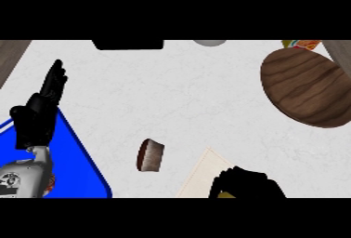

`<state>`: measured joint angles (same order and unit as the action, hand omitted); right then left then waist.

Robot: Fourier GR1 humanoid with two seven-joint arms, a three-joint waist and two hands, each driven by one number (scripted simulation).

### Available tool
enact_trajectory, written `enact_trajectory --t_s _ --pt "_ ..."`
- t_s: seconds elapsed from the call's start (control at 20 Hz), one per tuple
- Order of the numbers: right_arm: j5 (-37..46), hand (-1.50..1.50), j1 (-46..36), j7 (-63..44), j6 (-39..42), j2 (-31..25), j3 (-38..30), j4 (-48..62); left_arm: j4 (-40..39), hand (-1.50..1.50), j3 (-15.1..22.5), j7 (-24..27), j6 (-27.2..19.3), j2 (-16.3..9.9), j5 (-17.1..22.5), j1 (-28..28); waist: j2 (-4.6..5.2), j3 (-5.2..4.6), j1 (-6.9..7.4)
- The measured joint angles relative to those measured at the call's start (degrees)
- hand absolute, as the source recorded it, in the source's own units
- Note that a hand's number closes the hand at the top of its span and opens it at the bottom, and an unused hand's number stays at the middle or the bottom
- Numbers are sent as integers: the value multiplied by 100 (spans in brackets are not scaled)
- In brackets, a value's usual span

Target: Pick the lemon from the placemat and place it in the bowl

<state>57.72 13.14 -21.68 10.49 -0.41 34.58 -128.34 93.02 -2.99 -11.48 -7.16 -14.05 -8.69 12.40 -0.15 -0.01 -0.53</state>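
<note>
The left robot hand is at the left side of the view, over a blue mat. Its fingers are straight and point up. It holds nothing and rests there.

The right robot hand is low at the bottom of the view. It sits at the edge of the pale placemat. Its black fingers are curled down over something. A tiny yellow bit peeks out under it at its left. That may be the lemon, but the robot hand hides most of it, so it is hard to be sure.

A small brown cupcake lies on the white desk, between the two robot hands. It is just to the left of the placemat and tips on its side.

Far up from the right robot hand lies a big round wooden bowl. Behind the bowl a bit of something orange and yellow shows. At the top edge are a black thing and a grey thing.
</note>
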Motion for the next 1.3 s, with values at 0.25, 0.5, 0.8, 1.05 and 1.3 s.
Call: enact_trajectory --t_s 0.25,0.5,0.8,1.05,1.3 --pt "-685 150 -498 -77 51 -11 -1256 -153 114 0 54 23 2 79 -48 -94 18 2 51" --pt "-1586 150 -1359 115 52 -120 -2805 421 -94 0 36 45 -7 118 -102 92 33 4 66" --pt "-2383 150 -2433 812 -282 -555 -4300 1850 -104 0 42 94 29 167 -114 83 32 4 92" --pt "-2407 150 -3182 1727 -793 -1140 -5055 3453 -156 0 34 210 70 192 -108 41 48 6 130" --pt "-1921 150 -3726 2585 -1494 -1727 -5377 5045 -90 0 71 228 95 212 -141 -15 63 8 189"
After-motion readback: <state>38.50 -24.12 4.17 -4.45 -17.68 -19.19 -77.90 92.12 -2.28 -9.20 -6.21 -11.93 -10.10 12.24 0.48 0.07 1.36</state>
